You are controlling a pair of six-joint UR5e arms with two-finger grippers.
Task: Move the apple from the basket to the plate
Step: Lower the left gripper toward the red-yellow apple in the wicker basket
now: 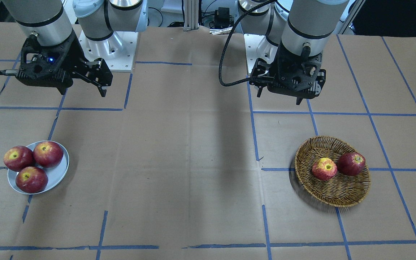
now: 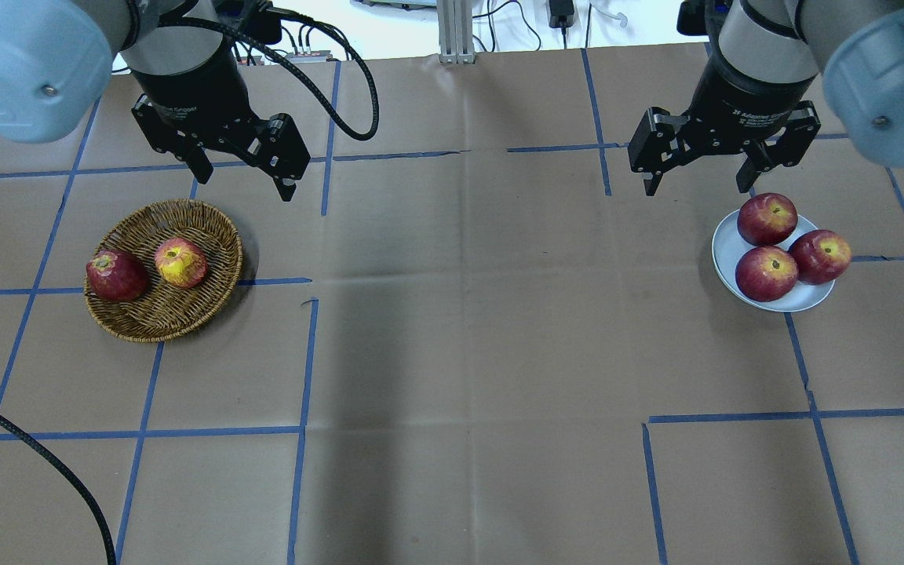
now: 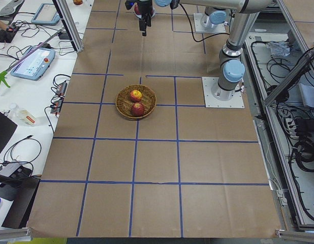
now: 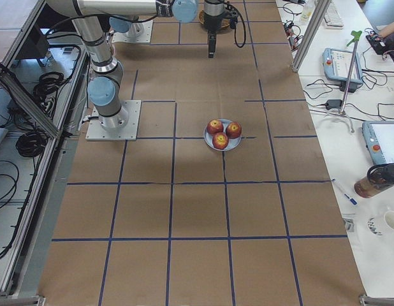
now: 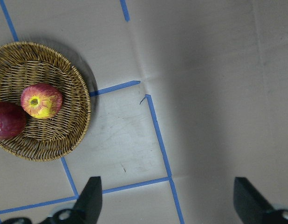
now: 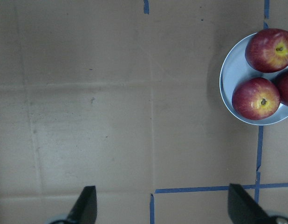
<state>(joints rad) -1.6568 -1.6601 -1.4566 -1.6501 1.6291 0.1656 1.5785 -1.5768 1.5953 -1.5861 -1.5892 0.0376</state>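
Left pincer [image 2: 246,187] hung in the air with its two fingers spread wide, and it held nothing. Right pincer [image 2: 698,188] was wide and empty as well.

I saw the apple [image 2: 180,262] sitting in the basket [image 2: 169,314], near the left end of the desk [image 2: 460,353]. It was the lighter one, with a big yellow patch around its stem, and the stem dimple faced up. A dark red apple [image 2: 115,275] sat just beside it, on the side toward the desk's left end.

The apple was not right under the left pincer. It lay lower down and off to one side: out toward the desk edge far from the robot, and a bit toward the left end. An apple is round, so I think the fingers could close on it from almost any way, but they should keep off the dark one.

The left pincer was much nearer to it. The right pincer was well apart from it, up in the air off to one side of the plate [image 2: 727,243] near the right end of the desk.

Three dark apples [image 2: 766,273] sat on the plate, so I think little room was left there.
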